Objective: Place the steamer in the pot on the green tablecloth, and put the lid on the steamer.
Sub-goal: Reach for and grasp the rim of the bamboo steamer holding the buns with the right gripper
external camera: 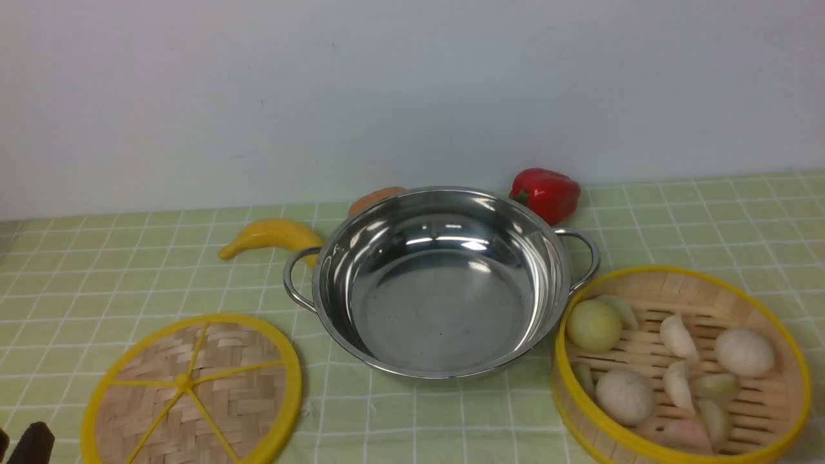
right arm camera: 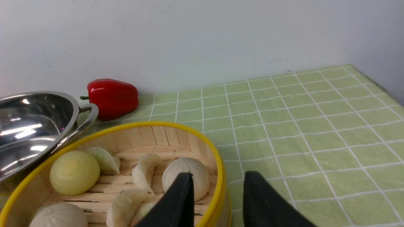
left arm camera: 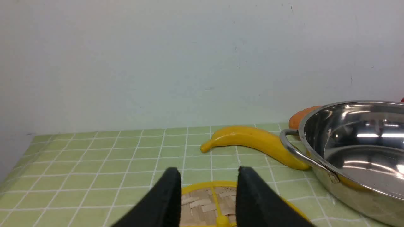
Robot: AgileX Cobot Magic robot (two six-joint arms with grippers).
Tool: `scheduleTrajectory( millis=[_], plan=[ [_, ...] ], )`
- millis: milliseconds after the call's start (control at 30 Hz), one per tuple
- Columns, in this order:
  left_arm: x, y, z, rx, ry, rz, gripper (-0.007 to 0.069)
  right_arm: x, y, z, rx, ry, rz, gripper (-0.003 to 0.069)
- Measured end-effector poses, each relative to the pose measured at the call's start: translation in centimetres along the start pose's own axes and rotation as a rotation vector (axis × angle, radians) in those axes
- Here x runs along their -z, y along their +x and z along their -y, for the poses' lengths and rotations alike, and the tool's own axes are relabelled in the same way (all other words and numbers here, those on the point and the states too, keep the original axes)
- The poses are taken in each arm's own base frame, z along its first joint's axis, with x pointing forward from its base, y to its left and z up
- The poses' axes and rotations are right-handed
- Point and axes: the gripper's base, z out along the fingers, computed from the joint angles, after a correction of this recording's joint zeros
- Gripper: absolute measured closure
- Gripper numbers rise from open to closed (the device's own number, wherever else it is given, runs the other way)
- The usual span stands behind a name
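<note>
Empty Pot Sits Between Lid and Loaded Steamer

The left end effector (left arm camera: 210, 186) has its fingers apart with nothing between them, and from its wrist I see the lid (left arm camera: 206, 205) past the tips. The right end effector (right arm camera: 217, 189) stands apart too, its fingers free, with the steamer (right arm camera: 221, 176) showing just past them.

From the front, I find the lid lying flat at the left, near the robot, its yellow spokes facing up. The steamer is on the right, near the robot as well, open and upright on the cloth (external camera: 412, 419). It carries pale pieces of food on its slats: a round greenish one (external camera: 594, 325), two white bulbs (external camera: 625, 397) (external camera: 744, 352), some white crescents (external camera: 679, 336), a few green bits (external camera: 718, 386) and a pink one (external camera: 686, 433).

Between the two, a little farther off, the pot (external camera: 441, 309) stands upright and empty on the same green cloth, its handles out to left and right. The steamer's rim comes up close by the right handle (external camera: 590, 258); I can't tell whether they touch.

Behind the left handle (external camera: 293, 277) lies a banana (external camera: 274, 235). An orange-brown thing (external camera: 374, 198), partly hidden, sits behind the pot, and a red pepper (external camera: 548, 195) rests behind it to the right. Beyond the table rises a plain pale wall (external camera: 387, 96).
</note>
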Motion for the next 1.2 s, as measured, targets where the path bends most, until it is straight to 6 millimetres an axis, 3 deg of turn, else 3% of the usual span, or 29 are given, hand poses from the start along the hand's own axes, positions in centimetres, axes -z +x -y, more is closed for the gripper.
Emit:
scheduleTrajectory(
  millis=[667,800,833,867,900,1000,1200],
  plan=[
    [0.0,0.0,0.0,-0.014,0.001,0.004,0.0381,0.0,0.0,0.0,0.029,0.004,0.001,0.0417],
    [0.1,-1.0,0.4,-0.014,0.044,0.113,0.0381,0.0,-0.9,-0.2,0.013,-0.023,0.097,0.0417],
    [0.2,-1.9,0.8,-0.014,0.086,0.221,0.0381,0.2,-2.0,-0.5,-0.078,-0.067,0.222,0.0417],
    [0.3,-2.2,0.9,-0.014,0.097,0.249,0.0381,0.3,-2.1,-0.6,-0.096,-0.073,0.236,0.0417],
    [0.8,-3.4,1.4,-0.014,0.153,0.392,0.0381,0.8,-3.6,-0.8,-0.226,-0.132,0.398,0.0417],
    [1.5,-4.6,1.9,-0.014,0.212,0.545,0.0381,1.8,-5.4,-0.8,-0.366,-0.209,0.608,0.0417],
    [3.5,-6.6,2.7,-0.016,0.332,0.851,0.0381,4.5,-7.8,-0.6,-0.454,-0.342,0.998,0.0417]
  ],
)
